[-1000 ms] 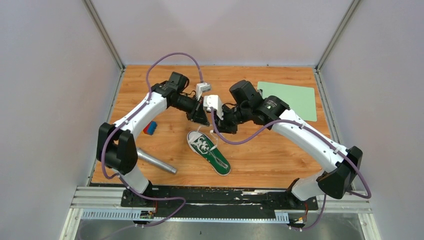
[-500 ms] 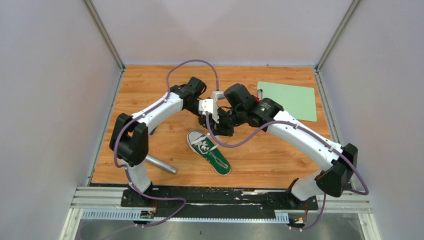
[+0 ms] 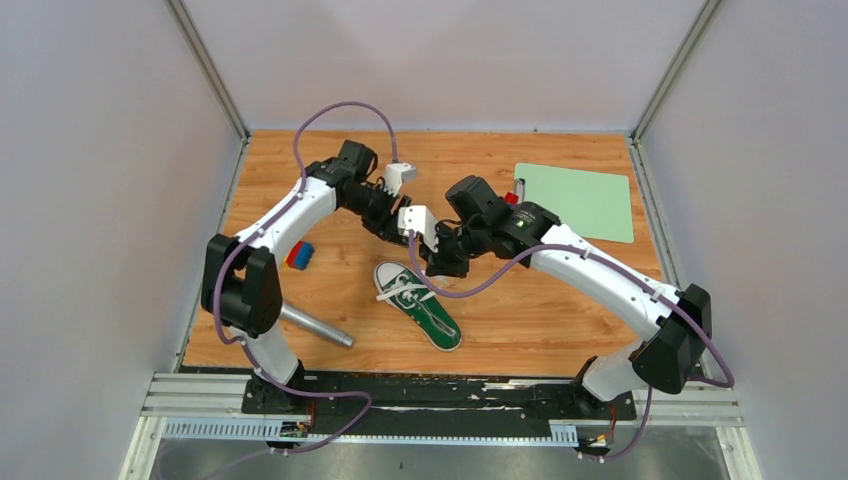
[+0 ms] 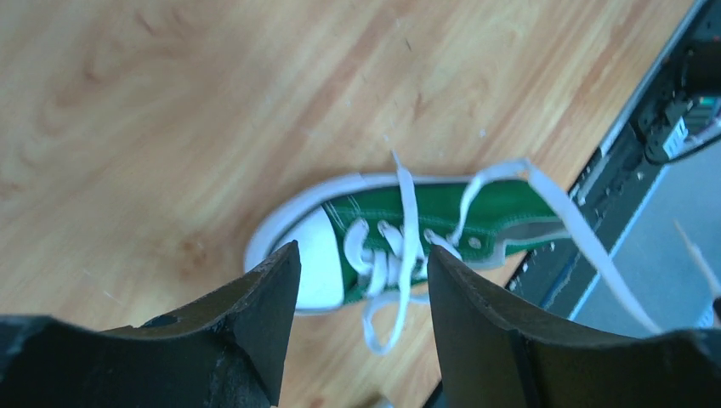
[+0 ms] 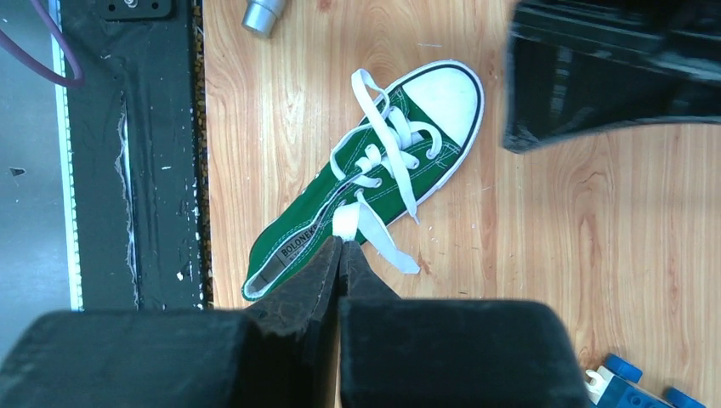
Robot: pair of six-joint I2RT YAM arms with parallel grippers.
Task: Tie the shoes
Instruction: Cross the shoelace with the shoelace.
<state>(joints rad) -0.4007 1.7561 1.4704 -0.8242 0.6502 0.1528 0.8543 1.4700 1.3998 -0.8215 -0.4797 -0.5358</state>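
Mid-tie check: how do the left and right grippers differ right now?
The left gripper stands wide open; the right gripper is shut. The left gripper holds nothing, while the right gripper pinches a white lace at its tips. The left gripper sits by the toe of the shoe, the right gripper nearer its heel. Both point down at the shoe.

Right wrist view. My right gripper (image 5: 340, 245), jaws pressed together, pinches a lace (image 5: 383, 242) of the green sneaker (image 5: 315, 212), toe toward one o'clock; metal cylinder (image 5: 262, 12) at eleven, blue block (image 5: 625, 378) at five.
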